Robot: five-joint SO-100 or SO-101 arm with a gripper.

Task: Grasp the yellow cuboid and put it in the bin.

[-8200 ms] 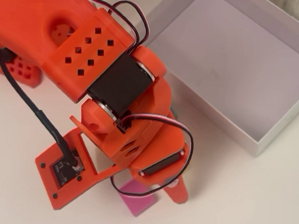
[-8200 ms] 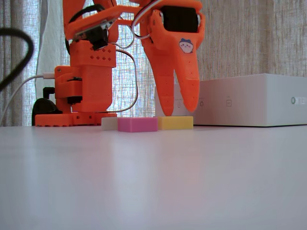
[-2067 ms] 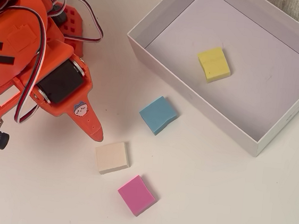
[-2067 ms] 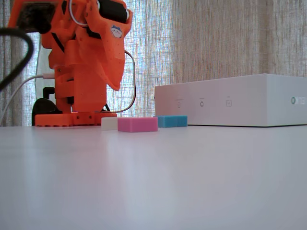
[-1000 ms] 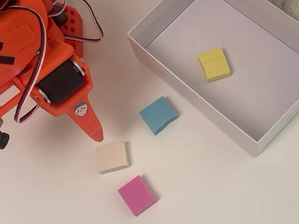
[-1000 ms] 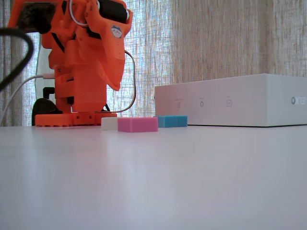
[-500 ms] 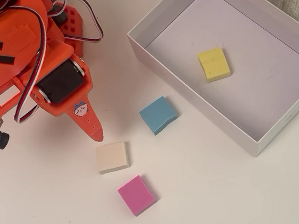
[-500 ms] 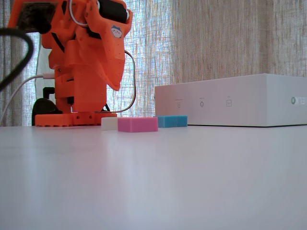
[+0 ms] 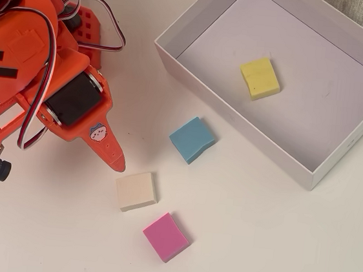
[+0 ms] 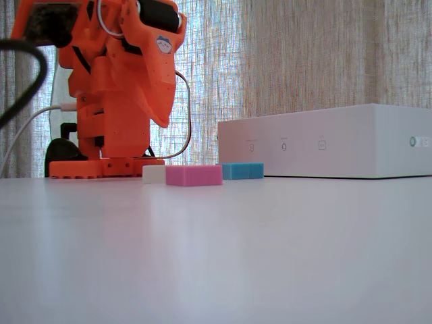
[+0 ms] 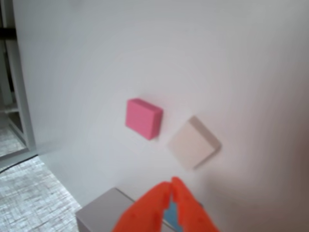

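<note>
Resting inside the bin (image 9: 200,21), the yellow cuboid (image 9: 260,77) is gone from beside the pink block (image 9: 166,236) where it sat earlier. My gripper (image 11: 170,184) is closed and empty. The bin's wall hides the cuboid in the fixed view.

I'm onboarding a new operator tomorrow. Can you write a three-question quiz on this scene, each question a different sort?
1. True or false: the yellow block lies inside the bin.
2. Which block lies nearest the bin in the overhead view? A pink, B blue, C cream.
3. Fill in: the end effector is ____ and holds nothing.

Key: 1 true. 2 B: the blue block, nearer than the cream block and the pink block. 3 shut.
</note>
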